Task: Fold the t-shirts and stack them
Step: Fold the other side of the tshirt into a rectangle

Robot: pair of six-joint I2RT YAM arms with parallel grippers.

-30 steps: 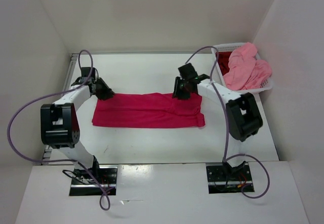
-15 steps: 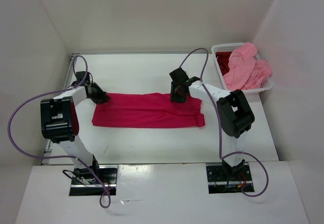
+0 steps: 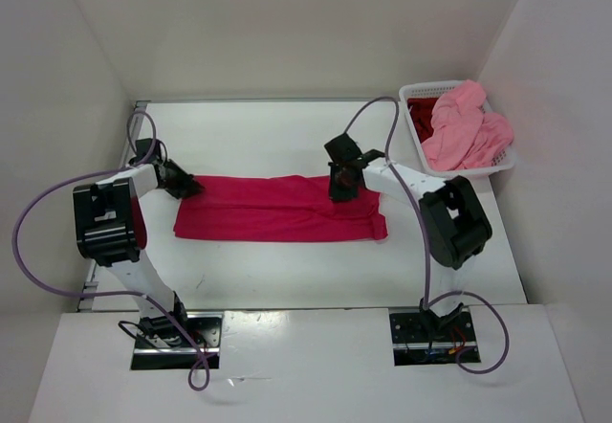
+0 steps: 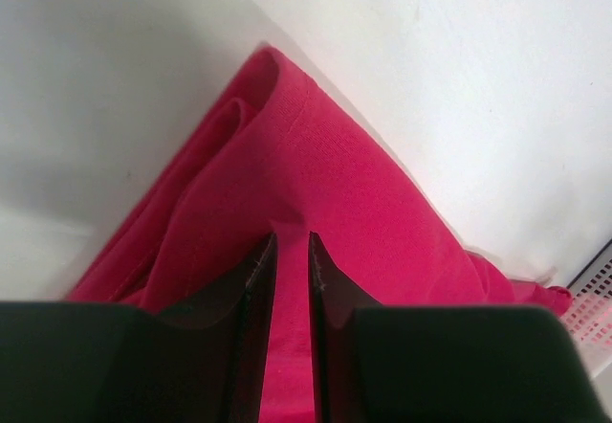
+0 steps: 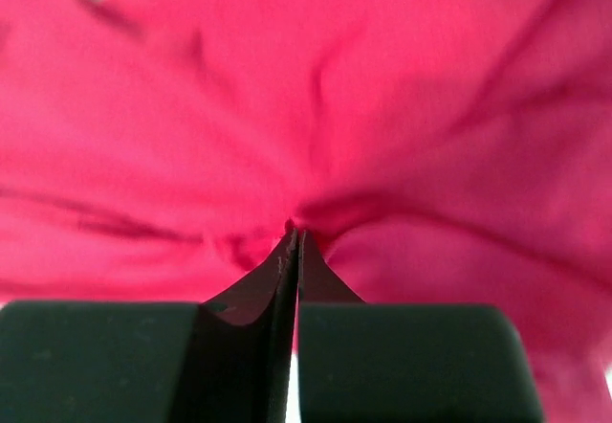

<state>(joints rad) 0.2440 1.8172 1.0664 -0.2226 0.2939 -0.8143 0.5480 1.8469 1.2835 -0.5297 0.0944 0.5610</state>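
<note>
- the crimson-pink shirt (image 3: 277, 211) lies as a long folded strip across the middle of the table (image 3: 268, 136); the left gripper (image 3: 184, 186) is at its far left corner and the right gripper (image 3: 342, 186) is further along the same far edge
- my guess: grabbing two spots on one edge lets them lift and fold it over evenly
- the top view can't show the jaws, but the wrist views do: the left is nearly closed with cloth puckered at the tips, the right is pressed together on a bunched fold
- only the top view shows the salmon pink shirt (image 3: 464, 131) and the dark red shirt (image 3: 421, 117) in the basket (image 3: 416, 90), far right
</note>
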